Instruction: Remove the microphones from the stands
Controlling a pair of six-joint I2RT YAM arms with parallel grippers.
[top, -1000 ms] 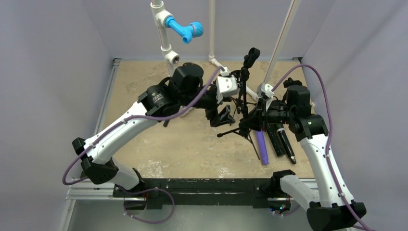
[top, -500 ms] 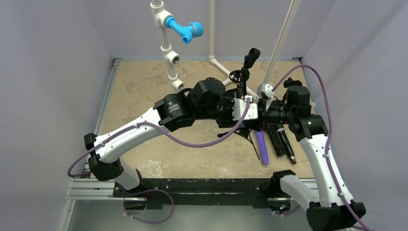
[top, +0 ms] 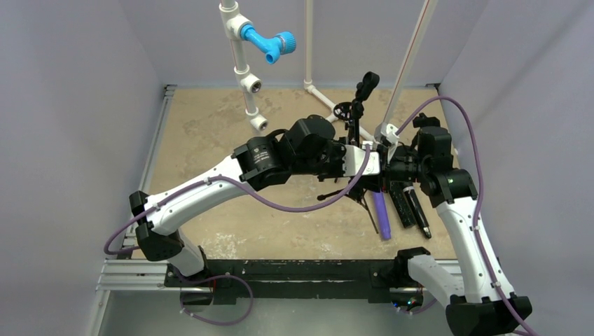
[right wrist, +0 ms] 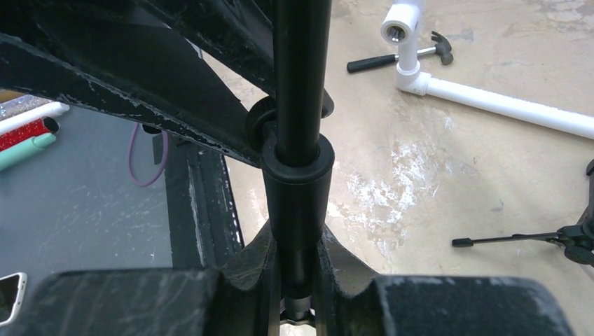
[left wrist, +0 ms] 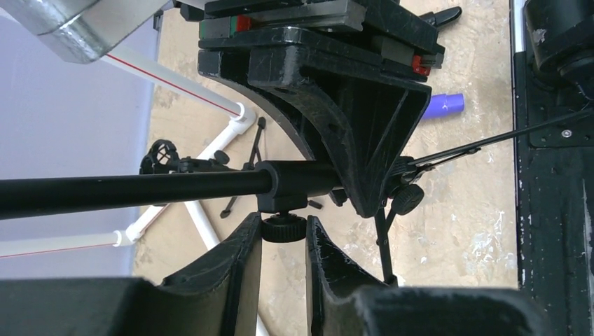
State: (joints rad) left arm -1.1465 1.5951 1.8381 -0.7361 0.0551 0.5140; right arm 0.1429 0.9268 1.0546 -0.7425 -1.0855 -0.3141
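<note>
The left arm has swung right in from the left side of the table. Its left gripper [left wrist: 284, 224], already close to the stand [top: 356, 124] a second ago, now sits right at the pole, just beside the right gripper [right wrist: 295, 239]. In the last half-second it only crept a touch closer, so the approach looks finished. The right arm hasn't budged the whole time. It keeps its fingers [right wrist: 260, 269] closed tight on the pole below the collar [right wrist: 295, 164], so the stand is braced. For the task, that reads as both arms committed low on the pole while the microphone [top: 366, 82] remains perched at the very top of the stand, at the far side and untouched. Over on the left wrist view, the fingers [left wrist: 238, 262] are drawn in narrow, with the little knurled knob [left wrist: 284, 229] under the collar filling the gap between them. The pads look to be touching both sides of it, though how hard they squeeze I can't tell. My guess is a go at that knob, loosening the pole, before the microphone itself comes free.
</note>
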